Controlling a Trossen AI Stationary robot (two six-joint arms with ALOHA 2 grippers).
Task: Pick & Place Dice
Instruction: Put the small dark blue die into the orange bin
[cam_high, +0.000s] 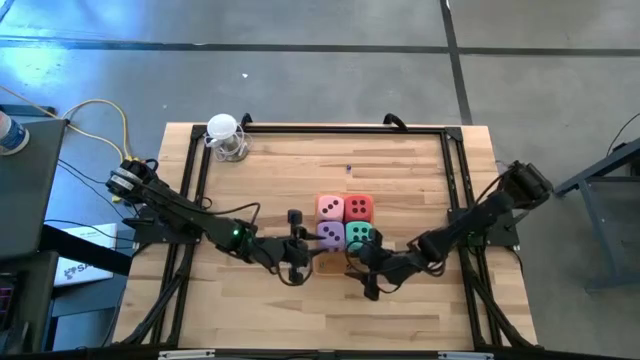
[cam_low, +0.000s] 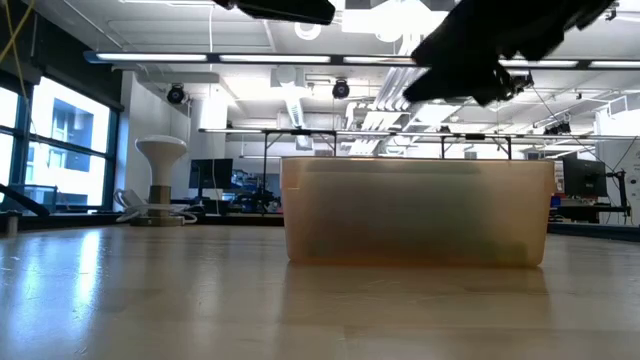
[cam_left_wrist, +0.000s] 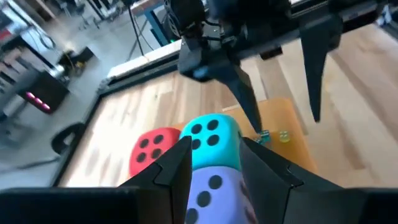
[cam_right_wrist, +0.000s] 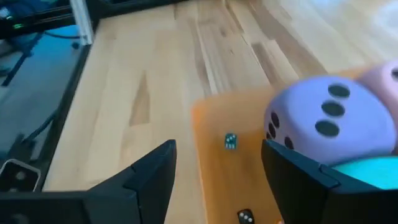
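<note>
Nearest me, at the front of the table, both arms reach in toward the middle. The orange tray (cam_high: 328, 264) lies flat between the two grippers, and at least three tiny dice rest on its floor: a teal one (cam_right_wrist: 230, 141), a dark one (cam_right_wrist: 245, 216) and a yellow one.

The right gripper (cam_high: 368, 270) hangs over the tray's right end with its fingers (cam_right_wrist: 149, 171) partly open and nothing between them, so it has let go. Seen from the other arm, its dark fingers (cam_left_wrist: 249, 109) point down just beside the teal die (cam_high: 359, 236).

The left gripper (cam_high: 300, 245) sits level with the purple die (cam_high: 330, 235), just to its left and pointing at it. From its own wrist the purple die (cam_left_wrist: 211, 193) fills the space straight ahead, with the teal die (cam_left_wrist: 214, 140) just past it. Whether this gripper is actually clenched on the purple die I cannot tell.

The four dice stand packed in a square, sides touching. The purple and teal ones make the near row, across the tray's middle. Behind them are the pink die (cam_high: 330, 207) on the left and the red die (cam_high: 359, 207) on the right, both also in the tray.

Farther back, near the table's far left corner, stands a small white stand (cam_high: 225, 135), well apart from everything else.
</note>
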